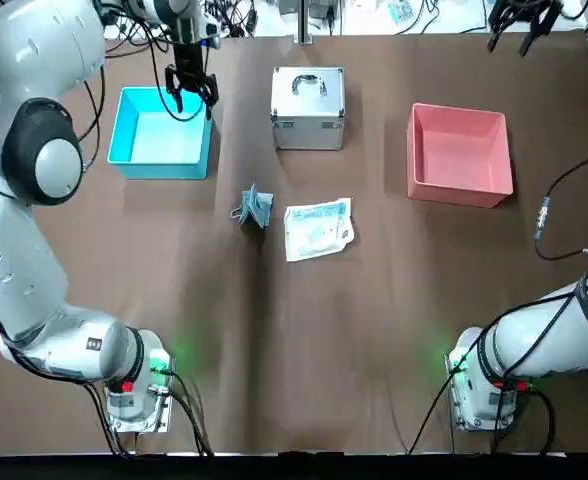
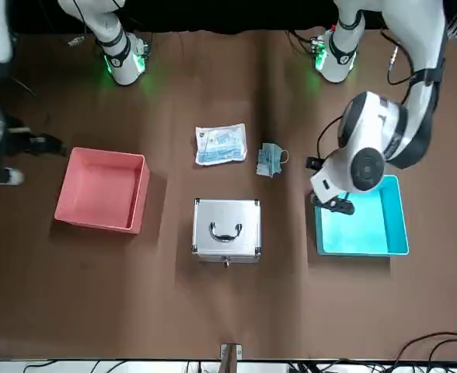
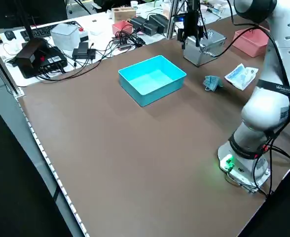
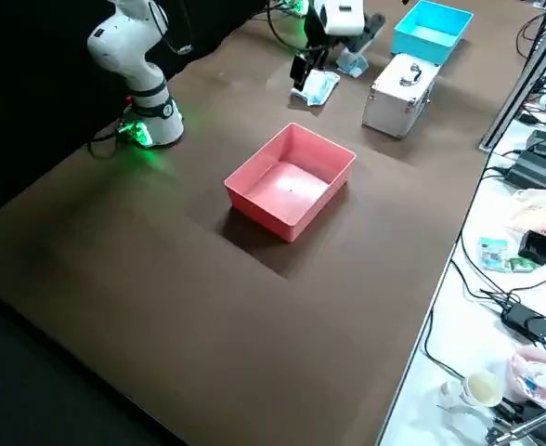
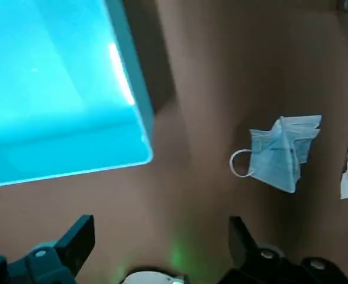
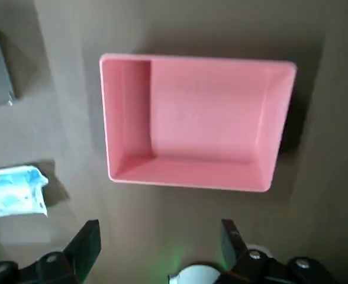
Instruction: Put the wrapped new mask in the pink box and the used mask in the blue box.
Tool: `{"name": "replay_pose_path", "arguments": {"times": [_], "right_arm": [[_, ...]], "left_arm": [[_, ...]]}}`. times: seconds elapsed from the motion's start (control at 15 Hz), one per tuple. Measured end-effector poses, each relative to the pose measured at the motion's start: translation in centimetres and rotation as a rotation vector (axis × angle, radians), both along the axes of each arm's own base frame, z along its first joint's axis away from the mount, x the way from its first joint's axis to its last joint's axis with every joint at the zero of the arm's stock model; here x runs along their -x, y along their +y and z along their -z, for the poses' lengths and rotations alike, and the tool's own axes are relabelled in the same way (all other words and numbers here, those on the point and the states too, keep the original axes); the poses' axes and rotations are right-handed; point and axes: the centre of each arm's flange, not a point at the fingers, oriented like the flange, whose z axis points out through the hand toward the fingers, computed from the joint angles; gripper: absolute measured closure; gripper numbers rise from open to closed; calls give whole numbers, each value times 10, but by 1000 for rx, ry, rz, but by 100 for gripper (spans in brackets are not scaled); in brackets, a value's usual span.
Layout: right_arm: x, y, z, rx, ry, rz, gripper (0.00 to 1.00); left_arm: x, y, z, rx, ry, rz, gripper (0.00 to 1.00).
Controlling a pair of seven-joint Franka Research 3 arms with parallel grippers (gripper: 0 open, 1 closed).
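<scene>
The flat white plastic packet (image 1: pixel 318 228) lies crosswise on the brown table (image 1: pixel 304 350), beside the bunchy blue-grey fabric mask (image 1: pixel 255 207). Left gripper (image 1: pixel 190 88) and right gripper (image 1: pixel 522 22) both hang spread apart.

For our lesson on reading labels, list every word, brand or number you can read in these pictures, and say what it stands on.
"FRANKA": on the left arm, partly legible.
Pale blue printing on the wrapped mask packet: too small to read.
Used mask, blue box, pink box and silver case: no text visible.

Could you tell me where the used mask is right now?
In the top view, the used mask lies mid-table, just left of the wrapped new mask.
</scene>
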Motion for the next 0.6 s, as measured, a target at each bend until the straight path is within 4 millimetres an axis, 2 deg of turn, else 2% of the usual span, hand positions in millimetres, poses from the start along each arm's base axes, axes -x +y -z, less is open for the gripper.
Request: {"name": "replay_pose_path", "arguments": {"times": [0.27,0.6], "right_arm": [[-4,20,42,7,80,-31,2],[-14,36,87,-50,114,-18,2]], "left_arm": [[25,-30,35,23,-20,-49,0],[83,-86,89,50,-105,-103,0]]}}
